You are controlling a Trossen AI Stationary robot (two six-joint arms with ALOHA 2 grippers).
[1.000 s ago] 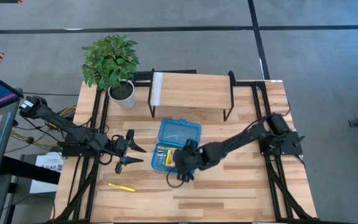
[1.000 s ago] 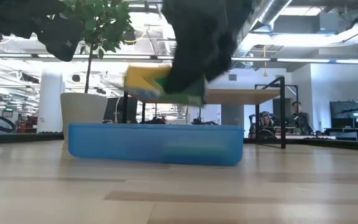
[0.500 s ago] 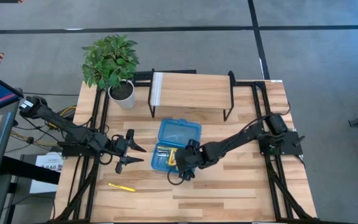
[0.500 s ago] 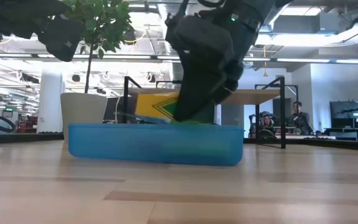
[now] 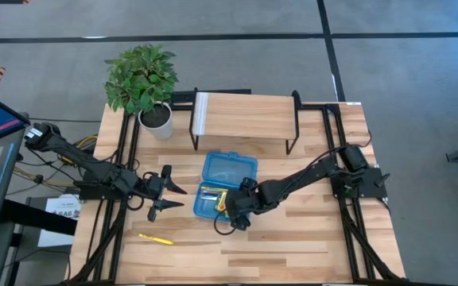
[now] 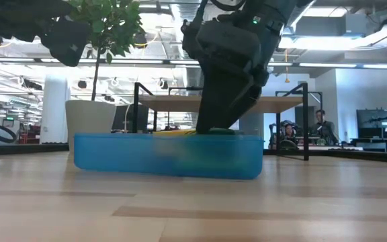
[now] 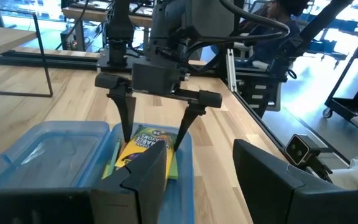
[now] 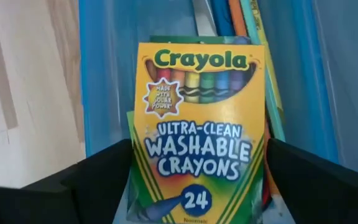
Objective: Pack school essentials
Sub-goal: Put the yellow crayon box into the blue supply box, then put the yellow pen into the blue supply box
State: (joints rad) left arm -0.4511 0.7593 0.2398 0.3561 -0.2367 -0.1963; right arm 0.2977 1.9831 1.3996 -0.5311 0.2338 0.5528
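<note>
The right gripper (image 5: 230, 208) hangs low over the open blue case (image 5: 227, 184) with its fingers spread on either side of the crayon box (image 8: 199, 130), which lies flat in the tray of the case on top of pencils (image 8: 244, 22) and other small stationery. The fingers have opened wide, so it looks released. To finish this step well, the gripper should rise straight up, fingers kept wide, so neither tip catches the box edge or the case wall and drags them. The left gripper (image 5: 168, 196) waits well to the side of the case, fingers spread and holding nothing, and a yellow pencil (image 5: 156, 237) lies on the table (image 5: 293, 254) beyond it, probably next to collect.
</note>
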